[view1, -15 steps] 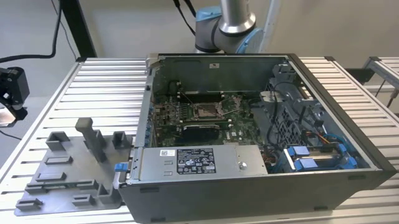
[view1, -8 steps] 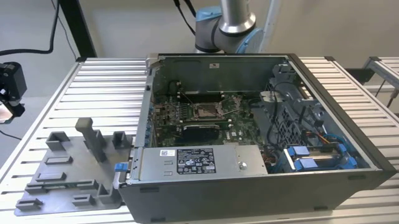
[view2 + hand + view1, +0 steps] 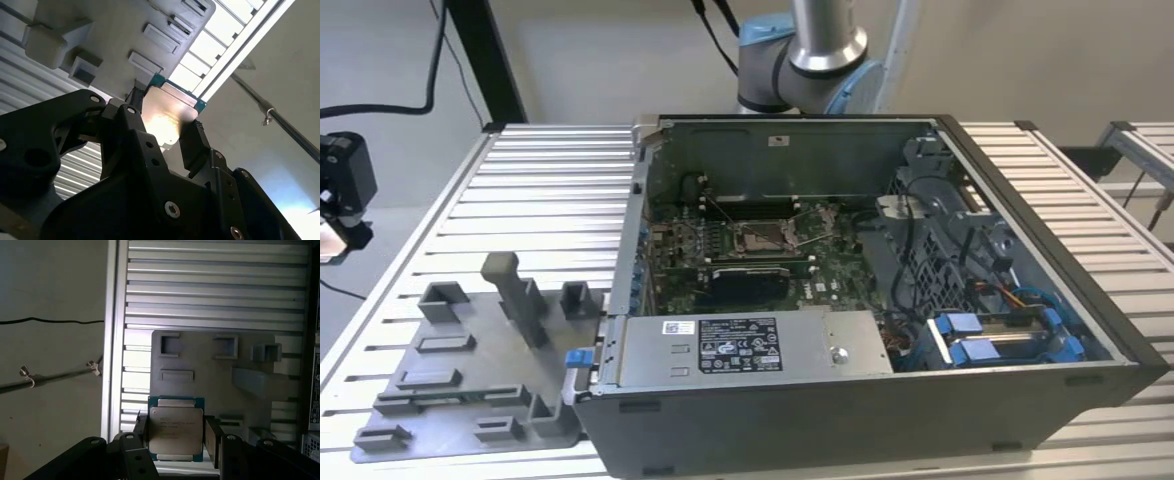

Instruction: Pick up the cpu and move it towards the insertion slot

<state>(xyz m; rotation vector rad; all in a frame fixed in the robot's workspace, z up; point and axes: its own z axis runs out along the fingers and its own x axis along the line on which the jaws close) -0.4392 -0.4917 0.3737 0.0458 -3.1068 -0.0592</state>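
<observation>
The arm (image 3: pixel 827 40) is cut off by the exterior view's top edge. In the first wrist view the gripper (image 3: pixel 177 436) grips the cpu's (image 3: pixel 176 425) left and right sides.

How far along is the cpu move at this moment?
Done: the gripper is shut on the cpu, which looks lifted clear of the tray in both wrist views. In hand: the carry, with the tray behind the chip. Left: reaching the slot inside the case; the exterior view shows its centre dark and bare.
</observation>
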